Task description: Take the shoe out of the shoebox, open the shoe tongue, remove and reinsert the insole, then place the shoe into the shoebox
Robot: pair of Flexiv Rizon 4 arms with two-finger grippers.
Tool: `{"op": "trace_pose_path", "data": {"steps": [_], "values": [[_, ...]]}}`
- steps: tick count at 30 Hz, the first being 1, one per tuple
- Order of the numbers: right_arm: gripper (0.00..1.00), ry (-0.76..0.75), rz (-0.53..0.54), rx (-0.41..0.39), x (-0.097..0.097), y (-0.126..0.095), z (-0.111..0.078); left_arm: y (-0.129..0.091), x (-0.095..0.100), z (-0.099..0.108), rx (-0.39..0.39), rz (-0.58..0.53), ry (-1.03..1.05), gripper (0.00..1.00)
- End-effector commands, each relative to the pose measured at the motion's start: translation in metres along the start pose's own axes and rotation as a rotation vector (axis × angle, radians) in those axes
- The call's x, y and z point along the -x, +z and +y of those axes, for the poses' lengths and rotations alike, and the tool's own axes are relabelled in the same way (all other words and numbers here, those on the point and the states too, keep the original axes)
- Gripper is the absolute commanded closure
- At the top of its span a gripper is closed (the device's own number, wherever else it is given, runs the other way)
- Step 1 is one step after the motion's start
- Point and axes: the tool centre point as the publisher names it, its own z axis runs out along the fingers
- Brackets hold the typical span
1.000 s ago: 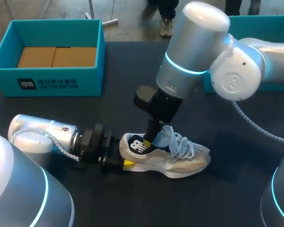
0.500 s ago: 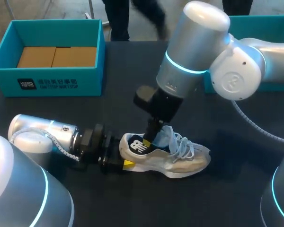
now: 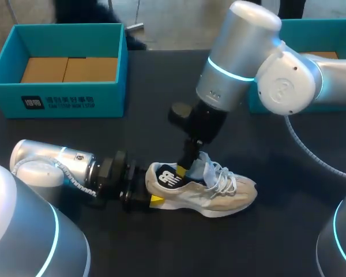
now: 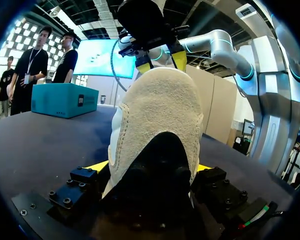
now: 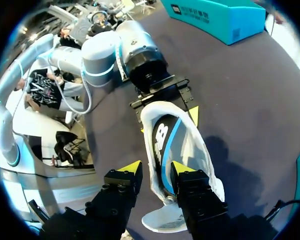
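Two arms of the robot meet at one shoe (image 3: pixel 202 193), which stands on its sole on the dark table (image 3: pixel 265 242), toward the near edge and about midway along it, heel toward the left edge and toe toward the right. It is outside both boxes. The left gripper (image 3: pixel 153 199) lies low along the table behind the heel; in its wrist view the yellow tips sit on either side of the heel and press against it, so it has the shoe clamped there. The right gripper (image 5: pixel 156 169) comes down from above over the shoe's opening, just behind the pale blue tongue (image 3: pixel 203 167) and the white laces (image 3: pixel 222 179). Its fingers stand apart, one over the opening and the other outside the shoe's side wall with a gap showing, gripping nothing. The black insole (image 5: pixel 162 145) shows inside the opening. A teal shoebox (image 3: pixel 69 101) sits at the far left corner, well apart from the shoe, with brown cardboard (image 3: pixel 69 69) lying in it. A second teal box (image 3: pixel 323 23) stands at the far right, largely hidden by the right arm.
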Motion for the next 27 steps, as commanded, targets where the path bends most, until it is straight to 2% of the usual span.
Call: {"op": "trace_pose_path", "data": {"steps": [1,4,6,7,9,10,13,14,27], "values": [[0.64,0.001,0.027,-0.015,0.006,0.006,0.008,0.001,0.002,0.004,0.0,-0.002,-0.001,1.0],[0.68,0.001,0.036,-0.024,0.006,0.008,0.009,0.001,0.002,0.004,0.0,-0.002,-0.001,1.0],[0.83,0.006,0.044,-0.029,0.006,0.009,0.01,0.001,0.002,0.004,0.0,-0.002,-0.001,1.0],[0.86,0.008,0.046,-0.03,0.006,0.009,0.01,0.001,0.002,0.004,0.0,-0.002,-0.001,1.0],[0.86,0.008,0.046,-0.03,0.006,0.009,0.01,0.001,0.002,0.004,0.0,-0.002,-0.001,1.0],[0.94,0.013,0.056,-0.037,0.006,0.01,0.01,0.001,0.002,0.004,0.0,-0.002,-0.001,1.0],[0.94,0.013,0.056,-0.037,0.006,0.01,0.01,0.001,0.002,0.004,0.0,-0.002,-0.001,1.0],[1.0,0.028,0.062,-0.041,0.005,0.011,0.007,0.001,0.002,0.004,0.0,-0.002,-0.001,1.0],[1.0,0.041,0.002,-0.044,-0.002,-0.02,0.009,0.001,0.002,0.004,0.0,-0.002,-0.001,1.0]]}}
